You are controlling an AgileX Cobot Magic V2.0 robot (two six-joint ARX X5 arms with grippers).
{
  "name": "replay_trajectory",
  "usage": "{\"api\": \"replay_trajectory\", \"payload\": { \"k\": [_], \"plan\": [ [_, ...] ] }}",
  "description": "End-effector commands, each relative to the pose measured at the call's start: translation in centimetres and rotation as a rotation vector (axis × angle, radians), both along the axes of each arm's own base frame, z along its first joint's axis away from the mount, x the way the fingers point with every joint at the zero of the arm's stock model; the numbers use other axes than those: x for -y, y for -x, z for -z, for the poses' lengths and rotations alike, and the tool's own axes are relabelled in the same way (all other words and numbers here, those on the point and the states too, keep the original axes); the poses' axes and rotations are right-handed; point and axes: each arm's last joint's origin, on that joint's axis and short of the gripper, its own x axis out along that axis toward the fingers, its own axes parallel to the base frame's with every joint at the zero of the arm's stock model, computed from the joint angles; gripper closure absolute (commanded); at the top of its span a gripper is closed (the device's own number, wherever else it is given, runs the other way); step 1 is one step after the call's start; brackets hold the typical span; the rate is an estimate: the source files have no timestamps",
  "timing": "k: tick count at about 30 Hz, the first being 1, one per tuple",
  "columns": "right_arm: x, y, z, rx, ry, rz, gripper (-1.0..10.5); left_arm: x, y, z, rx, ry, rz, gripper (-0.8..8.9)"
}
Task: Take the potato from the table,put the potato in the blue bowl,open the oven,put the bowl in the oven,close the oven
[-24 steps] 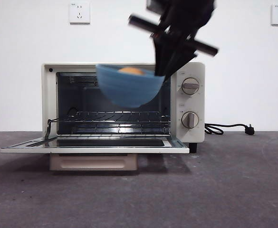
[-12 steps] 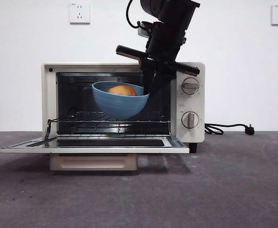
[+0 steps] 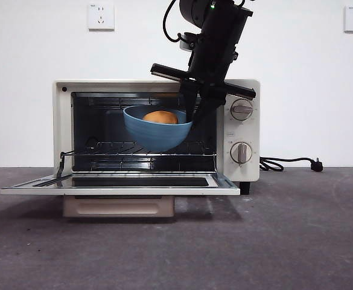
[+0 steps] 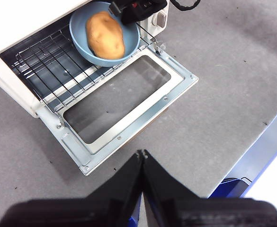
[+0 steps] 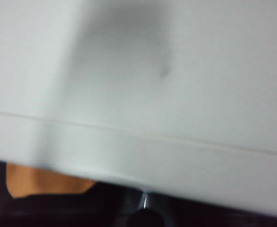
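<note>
The cream oven (image 3: 63,124) stands with its door (image 3: 122,188) folded down flat. In its mouth hangs the blue bowl (image 3: 155,134), tilted, just over the wire rack (image 3: 110,148), with the potato (image 3: 160,117) lying in it. My right gripper (image 3: 191,118) reaches down from above, shut on the bowl's right rim. From the left wrist view the potato (image 4: 105,35) fills the bowl (image 4: 80,34) above the rack (image 4: 48,64), the right gripper (image 4: 137,8) at its rim. My left gripper (image 4: 142,154) hovers shut high over the table (image 4: 214,71). The right wrist view is mostly blurred white oven top, with an orange patch of potato (image 5: 39,182).
Two knobs (image 3: 242,110) sit on the oven's right panel. A black power cord (image 3: 288,162) trails right behind the oven. The open door's frame (image 4: 176,90) juts out over the table in front. A blue object (image 4: 233,187) lies below the table's edge.
The right gripper has carried the bowl with the potato down and back, from in front of the oven's top edge into the cavity just above the rack.
</note>
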Motion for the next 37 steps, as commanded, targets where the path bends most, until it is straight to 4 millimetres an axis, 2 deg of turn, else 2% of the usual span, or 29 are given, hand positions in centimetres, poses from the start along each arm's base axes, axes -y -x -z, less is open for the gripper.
{"api": "replay_trajectory", "payload": {
  "k": [1, 4, 11, 23, 30, 35, 37],
  "plan": [
    [-0.1, -0.4, 1.0, -0.021, 0.005, 0.021, 6.8, 0.0, 0.0, 0.1, 0.003, -0.008, 0.009, 8.22],
    [-0.1, -0.4, 1.0, -0.021, -0.001, 0.028, 6.2, 0.0, 0.0, 0.1, 0.003, -0.008, 0.009, 8.22],
    [-0.1, -0.4, 0.3, 0.008, -0.020, 0.027, 6.2, 0.0, 0.0, 0.1, 0.003, -0.008, 0.009, 8.22],
    [1.3, 1.7, -4.3, 0.078, -0.062, 0.020, 6.3, 0.0, 0.0, 0.1, 0.006, -0.006, 0.009, 8.22],
    [2.6, 5.0, -8.0, 0.098, -0.011, -0.074, 6.3, 0.1, -0.3, 0.0, 0.034, -0.011, 0.021, 8.22],
    [4.3, 8.4, -11.6, 0.148, 0.012, -0.181, 6.3, 0.5, -2.0, 0.4, 0.010, -0.002, 0.002, 8.22],
    [5.2, 10.0, -13.1, 0.177, 0.028, -0.215, 6.3, 0.5, -3.2, 1.2, -0.022, 0.026, -0.002, 8.22]
  ]
}}
